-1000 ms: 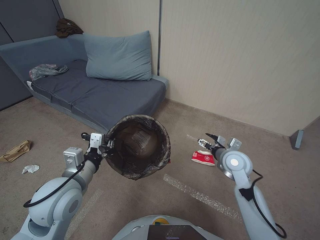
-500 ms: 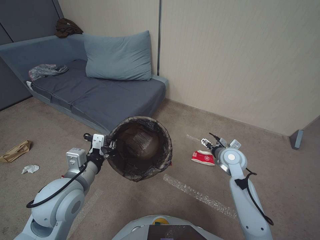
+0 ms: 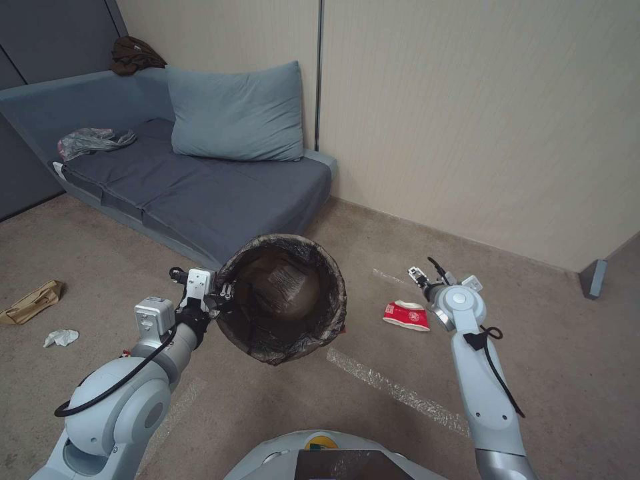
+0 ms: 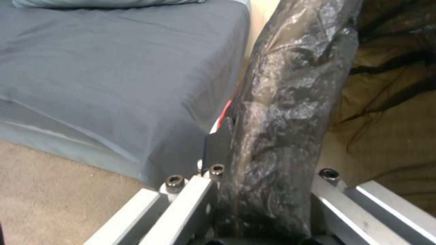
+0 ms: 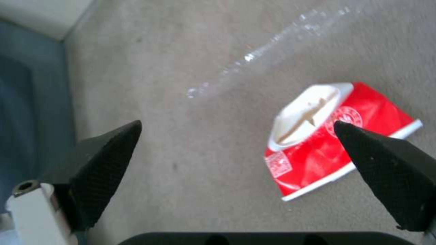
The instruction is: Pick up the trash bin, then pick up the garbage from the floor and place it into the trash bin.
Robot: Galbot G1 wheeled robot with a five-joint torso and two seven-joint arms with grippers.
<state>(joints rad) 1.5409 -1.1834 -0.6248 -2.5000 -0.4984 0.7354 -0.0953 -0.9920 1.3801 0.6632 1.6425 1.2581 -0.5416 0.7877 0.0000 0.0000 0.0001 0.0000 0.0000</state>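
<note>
In the head view my left gripper [image 3: 223, 293] is shut on the left rim of the trash bin [image 3: 280, 300], a round bucket with a dark bag liner, held tilted above the floor. The left wrist view shows the lined rim [image 4: 277, 129] pinched between the fingers [image 4: 218, 146]. A flattened red-and-white paper cup [image 3: 407, 315] lies on the carpet right of the bin. My right gripper [image 3: 420, 275] hovers open just above and beyond it. In the right wrist view the cup [image 5: 327, 143] lies by one of the spread fingertips [image 5: 386, 170]. A tan paper bag [image 3: 30, 303] and a white tissue [image 3: 61, 338] lie far left.
A grey sofa [image 3: 200, 193] with a blue pillow [image 3: 237, 113] stands behind the bin, a grey plastic bag [image 3: 93, 141] on its seat. The wall runs behind the cup. Clear tape strips [image 3: 393, 393] mark the carpet. Open floor lies to the right.
My right arm has straightened and its gripper has moved slightly farther and to the right over the cup. The left gripper and bin have barely shifted.
</note>
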